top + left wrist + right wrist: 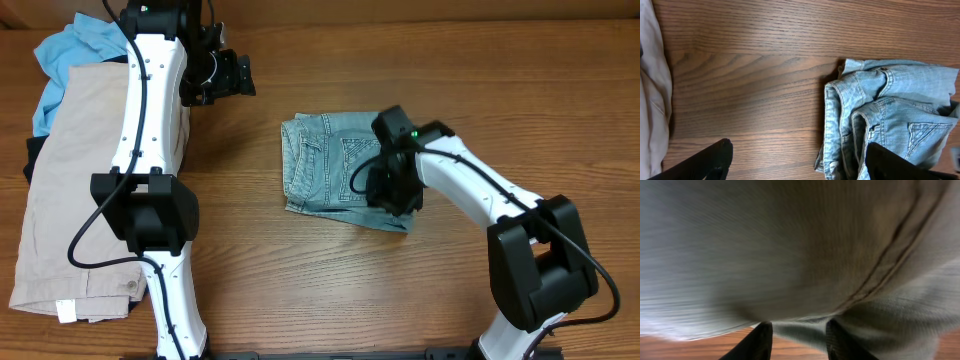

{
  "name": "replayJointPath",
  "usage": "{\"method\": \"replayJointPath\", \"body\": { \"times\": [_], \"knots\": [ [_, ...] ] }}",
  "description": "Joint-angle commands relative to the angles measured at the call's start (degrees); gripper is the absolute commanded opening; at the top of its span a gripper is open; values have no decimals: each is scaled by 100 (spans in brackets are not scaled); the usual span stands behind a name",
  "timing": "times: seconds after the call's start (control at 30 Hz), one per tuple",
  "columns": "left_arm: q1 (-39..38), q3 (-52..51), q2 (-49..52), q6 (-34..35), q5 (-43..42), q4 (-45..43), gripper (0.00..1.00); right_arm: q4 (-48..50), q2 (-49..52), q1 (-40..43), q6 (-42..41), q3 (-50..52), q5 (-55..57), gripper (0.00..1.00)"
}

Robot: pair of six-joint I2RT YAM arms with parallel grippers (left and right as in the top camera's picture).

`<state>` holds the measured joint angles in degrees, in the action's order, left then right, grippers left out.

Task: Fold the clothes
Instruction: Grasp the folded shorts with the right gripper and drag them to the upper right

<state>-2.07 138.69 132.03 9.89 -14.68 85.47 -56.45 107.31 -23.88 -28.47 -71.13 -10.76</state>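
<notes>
Heaped at far left, not yet folded: beige shorts [90, 180], sky-blue top [80, 45], black garment [33, 155]. At centre, folded compact, apparently near done: denim shorts [325, 165]. Narrowed onto their right edge: right gripper [392, 190]. Wide apart, holding nothing: left gripper [228, 75].

Soft even light; close denim shorts [800, 255] motion-blurred.

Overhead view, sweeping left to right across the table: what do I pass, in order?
beige shorts → left pincer → denim shorts → right arm's white link
</notes>
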Motion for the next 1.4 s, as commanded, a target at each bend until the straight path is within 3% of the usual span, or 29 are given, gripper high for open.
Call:
{"method": "replayJointPath", "body": {
  "times": [0.0,0.3,0.47,0.57,0.67,0.8,0.97,1.17,1.37],
  "knots": [
    [-22,52,-87,-109,140,-24,87,240,-74,310,-275,518,133,42],
    [-22,52,-87,-105,175,-63,87,588,-74,1902,-295,927,669,43],
    [-22,52,-87,-87,173,-118,87,1770,-74,3132,31,892,820,47],
    [-24,52,-87,-63,151,-190,87,2527,-74,3770,55,748,337,47],
    [-24,52,-87,-33,94,-264,87,2833,-74,4336,372,326,-1099,56],
    [-24,52,-87,46,-4,-321,87,1991,-92,4680,503,-621,-2162,62],
    [-22,52,-87,44,-35,-302,87,173,-367,4496,649,-1451,-2212,65],
    [-22,52,-87,42,-33,-295,88,-1598,-627,3670,577,-1410,-1117,66],
    [-22,52,-87,37,-15,-295,89,-1921,-627,3091,317,-1058,-516,69]
  ]
}}
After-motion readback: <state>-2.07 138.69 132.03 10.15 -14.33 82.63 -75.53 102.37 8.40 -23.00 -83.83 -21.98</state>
